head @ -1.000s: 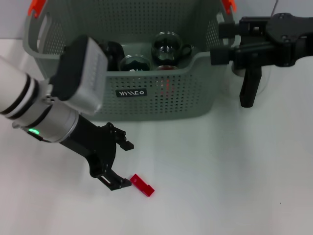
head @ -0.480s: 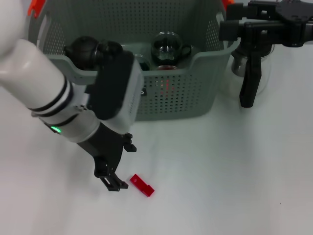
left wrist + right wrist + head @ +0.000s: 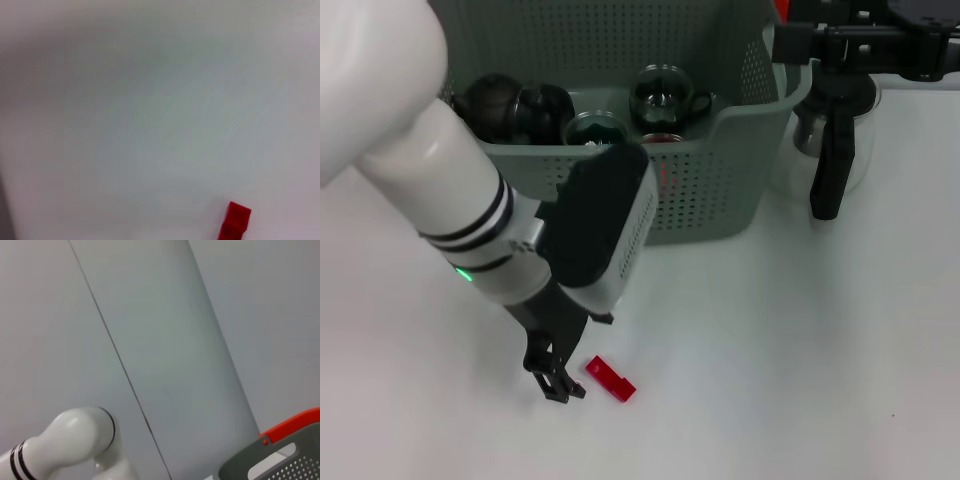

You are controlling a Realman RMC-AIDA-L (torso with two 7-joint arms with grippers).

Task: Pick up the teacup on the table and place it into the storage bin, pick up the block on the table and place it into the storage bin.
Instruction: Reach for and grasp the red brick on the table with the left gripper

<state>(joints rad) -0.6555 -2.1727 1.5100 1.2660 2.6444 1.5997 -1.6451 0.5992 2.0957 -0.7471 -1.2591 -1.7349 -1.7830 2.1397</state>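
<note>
The red block point(image 3: 610, 379) lay flat on the white counter point(image 3: 770, 350), in front of the storage bin point(image 3: 720, 190) and well clear of its front wall. Teacups point(image 3: 665, 100) already sat inside the bin, so the block looked like the piece left to collect. The left claw point(image 3: 556, 378) hung just beside the block, on the side away from the right arm, its fingertips low over the counter and apparently not touching the block. From the head view its fingers stood wide open with nothing between them. The left wrist view showed only bare counter and the block point(image 3: 234, 220) at the picture's edge, which suggested the claw was not yet centred over it.

To do this step well, the claw probably needed to slide toward the block until the piece sat squarely between the fingers, then close across its short width. The block was thin and low, so the fingertips would have to drop almost to the counter.

The right claw point(image 3: 828, 195) stayed parked beside the bin's far-right corner, next to a clear glass vessel point(image 3: 860, 140); its fingers were wide open.
</note>
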